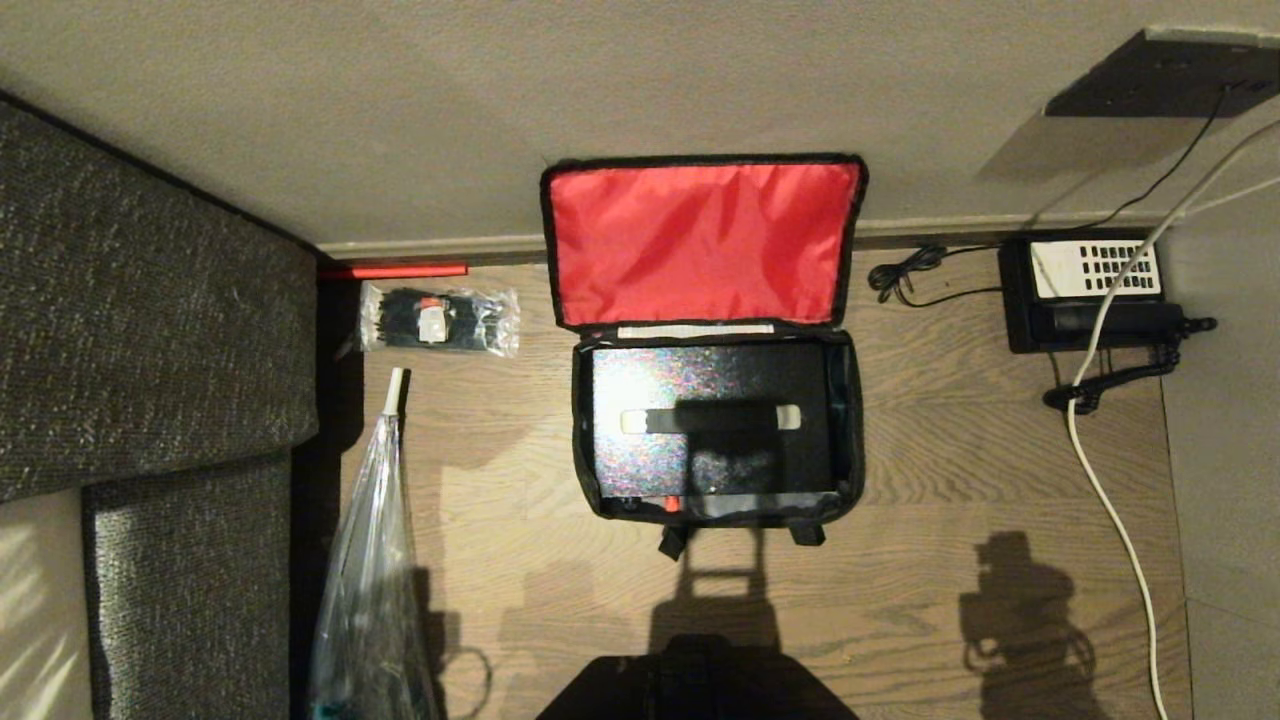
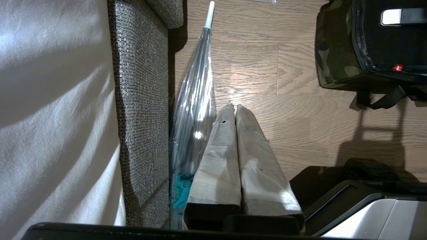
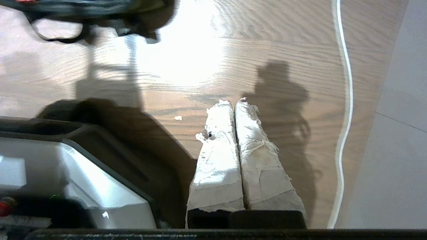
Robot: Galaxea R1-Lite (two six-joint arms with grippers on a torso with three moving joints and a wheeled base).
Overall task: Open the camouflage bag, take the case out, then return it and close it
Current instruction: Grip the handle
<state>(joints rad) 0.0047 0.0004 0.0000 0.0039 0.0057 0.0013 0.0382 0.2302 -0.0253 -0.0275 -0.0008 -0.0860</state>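
Camouflage bag point(image 1: 712, 420) sits open on the wood floor point(image 1: 950, 480), red-lined lid point(image 1: 702, 243) leaning against the wall point(image 1: 500, 100). The case point(image 1: 710, 420) lies flat inside, strap handle up. Neither arm shows in the head view. Left gripper point(image 2: 235, 108) and right gripper point(image 3: 233, 103) both hang near the base, fingers pressed together, empty.

Risk: the case fits snugly, so a lift by the strap could snag and drag the bag. A white cable point(image 1: 1100, 480) trails on the right side near the desk phone point(image 1: 1090, 290); a folded clear umbrella point(image 1: 370, 560) lies beside the sofa point(image 1: 150, 300).
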